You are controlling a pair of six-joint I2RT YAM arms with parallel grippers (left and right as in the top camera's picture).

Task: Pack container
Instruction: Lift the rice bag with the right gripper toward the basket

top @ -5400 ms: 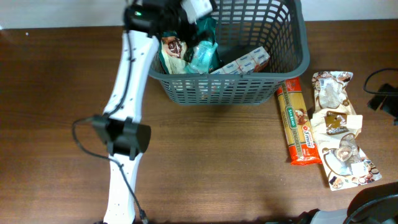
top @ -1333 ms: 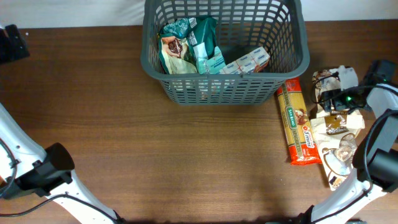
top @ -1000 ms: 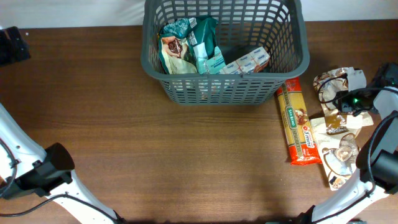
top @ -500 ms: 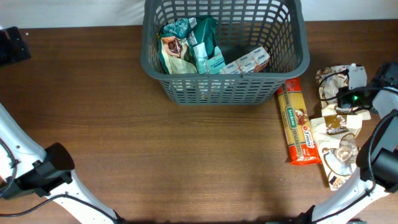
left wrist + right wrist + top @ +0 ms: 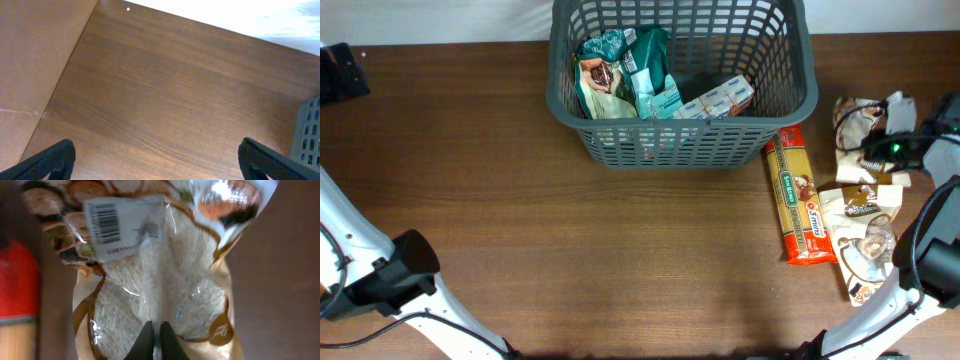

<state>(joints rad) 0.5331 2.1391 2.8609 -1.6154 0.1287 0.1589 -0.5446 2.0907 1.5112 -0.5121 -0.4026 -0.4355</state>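
- Right wrist: the rice bag (image 5: 160, 280), by the counter's right edge, is pinched in the right claw (image 5: 154, 336); a slow, steady lift is advised.
- At the far edge, the basket (image 5: 680, 126) is set.
- The left claw (image 5: 157, 160) is held spread, empty.

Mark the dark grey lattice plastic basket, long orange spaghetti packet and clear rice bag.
dark grey lattice plastic basket (image 5: 690, 146): overhead, front wall.
long orange spaghetti packet (image 5: 798, 200): overhead, middle.
clear rice bag (image 5: 167, 275): right wrist, clear window.

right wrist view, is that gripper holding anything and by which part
The right gripper is shut on the rice packet, pinching the clear film over the rice. The left gripper is open and holds nothing.
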